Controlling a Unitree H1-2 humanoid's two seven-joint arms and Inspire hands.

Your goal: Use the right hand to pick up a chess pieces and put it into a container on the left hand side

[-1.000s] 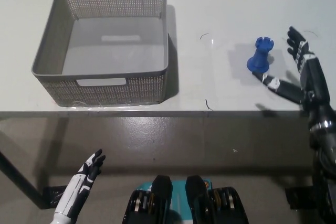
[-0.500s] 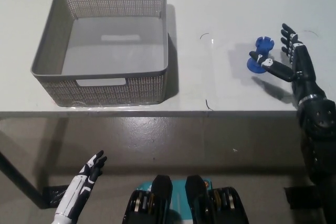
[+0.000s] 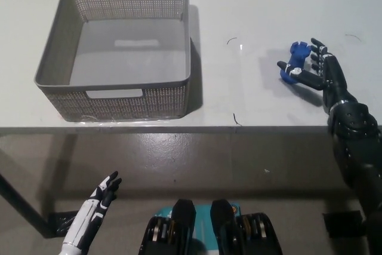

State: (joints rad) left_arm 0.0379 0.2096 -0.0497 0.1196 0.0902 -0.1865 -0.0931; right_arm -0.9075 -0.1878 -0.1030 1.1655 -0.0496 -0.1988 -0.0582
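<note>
Basket (image 3: 179, 97) far from rook (image 3: 292, 64), table (image 3: 239, 4) btwn.

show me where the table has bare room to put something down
Free: the wide strip between the grey basket and the blue chess piece; also the basket's floor. Crowded: the table's right edge, where the right hand wraps the piece.

Right hand (image 3: 318, 70) around blue rook (image 3: 293, 62)

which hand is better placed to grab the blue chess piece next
Right. The black right robot hand is already at the blue chess piece on the table, fingers around it. The white left robot hand hangs low beneath the table edge, far from the piece.
</note>
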